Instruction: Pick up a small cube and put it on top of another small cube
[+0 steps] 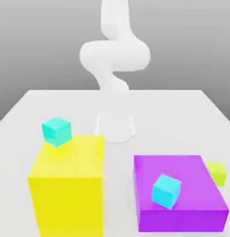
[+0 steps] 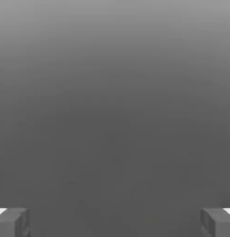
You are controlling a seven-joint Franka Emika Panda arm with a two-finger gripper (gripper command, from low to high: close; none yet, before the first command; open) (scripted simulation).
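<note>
Yellow block (image 1: 70, 199) w/ turquoise cube (image 1: 57, 132) on top; end effector (image 2: 115, 223) released, fingers wide apart.

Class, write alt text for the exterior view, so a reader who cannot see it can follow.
A white robot arm stands behind a tall yellow block and a low purple block on a pale surface. A turquoise cube is at the yellow block's far edge, a cyan cube is on the purple block, and a lime cube is partly hidden behind the purple block.
</note>
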